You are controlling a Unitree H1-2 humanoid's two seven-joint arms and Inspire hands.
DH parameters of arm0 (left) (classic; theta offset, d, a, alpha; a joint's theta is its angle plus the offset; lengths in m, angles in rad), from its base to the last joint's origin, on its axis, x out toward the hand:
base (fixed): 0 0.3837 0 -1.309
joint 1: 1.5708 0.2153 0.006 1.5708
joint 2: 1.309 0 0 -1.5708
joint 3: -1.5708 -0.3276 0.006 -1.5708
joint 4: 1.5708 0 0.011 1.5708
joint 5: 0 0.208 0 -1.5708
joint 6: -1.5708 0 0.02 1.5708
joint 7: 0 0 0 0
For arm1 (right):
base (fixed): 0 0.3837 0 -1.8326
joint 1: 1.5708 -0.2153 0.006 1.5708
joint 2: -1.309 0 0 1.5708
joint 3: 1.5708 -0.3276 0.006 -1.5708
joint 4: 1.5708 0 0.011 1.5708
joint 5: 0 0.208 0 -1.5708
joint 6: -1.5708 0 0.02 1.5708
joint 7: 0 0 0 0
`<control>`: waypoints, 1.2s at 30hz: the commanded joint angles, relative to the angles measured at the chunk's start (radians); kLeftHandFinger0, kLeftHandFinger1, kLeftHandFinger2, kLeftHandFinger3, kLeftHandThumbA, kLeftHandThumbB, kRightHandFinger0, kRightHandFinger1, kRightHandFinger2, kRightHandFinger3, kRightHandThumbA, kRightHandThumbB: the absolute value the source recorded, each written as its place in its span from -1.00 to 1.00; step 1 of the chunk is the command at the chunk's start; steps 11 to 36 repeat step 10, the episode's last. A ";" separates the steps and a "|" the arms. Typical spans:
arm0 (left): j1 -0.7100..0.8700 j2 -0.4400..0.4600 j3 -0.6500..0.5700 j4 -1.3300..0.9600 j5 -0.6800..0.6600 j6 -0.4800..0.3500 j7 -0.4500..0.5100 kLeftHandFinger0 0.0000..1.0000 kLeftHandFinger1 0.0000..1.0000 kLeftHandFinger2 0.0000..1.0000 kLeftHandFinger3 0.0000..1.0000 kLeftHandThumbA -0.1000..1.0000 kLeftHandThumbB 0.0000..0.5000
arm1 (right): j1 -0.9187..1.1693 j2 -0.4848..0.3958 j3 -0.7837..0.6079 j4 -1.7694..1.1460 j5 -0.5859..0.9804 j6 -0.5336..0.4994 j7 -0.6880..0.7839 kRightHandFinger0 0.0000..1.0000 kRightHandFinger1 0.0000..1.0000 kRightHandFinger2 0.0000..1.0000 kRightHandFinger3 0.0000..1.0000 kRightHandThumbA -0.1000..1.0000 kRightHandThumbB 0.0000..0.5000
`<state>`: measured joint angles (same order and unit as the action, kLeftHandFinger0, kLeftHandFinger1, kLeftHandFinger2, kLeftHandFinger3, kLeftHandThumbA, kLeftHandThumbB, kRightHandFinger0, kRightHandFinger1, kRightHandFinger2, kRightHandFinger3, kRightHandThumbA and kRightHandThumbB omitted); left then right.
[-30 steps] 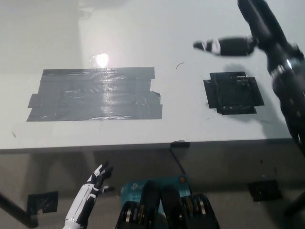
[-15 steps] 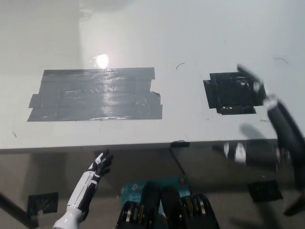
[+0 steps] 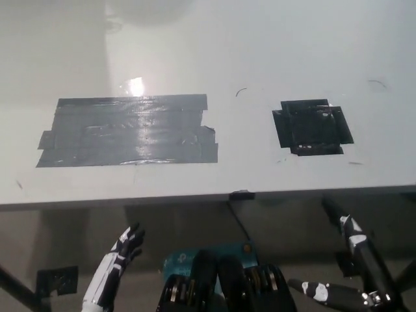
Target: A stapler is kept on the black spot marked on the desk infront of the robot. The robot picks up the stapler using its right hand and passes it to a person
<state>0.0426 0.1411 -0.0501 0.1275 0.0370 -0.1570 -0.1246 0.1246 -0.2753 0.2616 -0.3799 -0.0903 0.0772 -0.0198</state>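
Grey tape patch (image 3: 127, 130) on desk

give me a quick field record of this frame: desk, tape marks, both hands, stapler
desk: white, seen from above
black spot: right side of desk, nothing on it
grey tape patch: left side of desk, nothing on it
stapler: not visible
left hand: white, below desk edge at lower left, open, holding nothing
right hand: black, below desk edge at lower right, fingers spread, holding nothing

Right hand (image 3: 348, 273), lower right below the desk (image 3: 260, 58) edge: wrist cut off by the bottom edge. Left hand (image 3: 117, 263), lower left: forearm cut off likewise. Desk's far, left and right sides run out of frame.
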 commanded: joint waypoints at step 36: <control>0.058 0.011 0.007 -0.025 -0.035 -0.059 -0.018 1.00 1.00 1.00 1.00 1.00 1.00 | 0.024 0.009 -0.008 0.179 -0.029 -0.126 0.050 1.00 1.00 1.00 1.00 1.00 0.51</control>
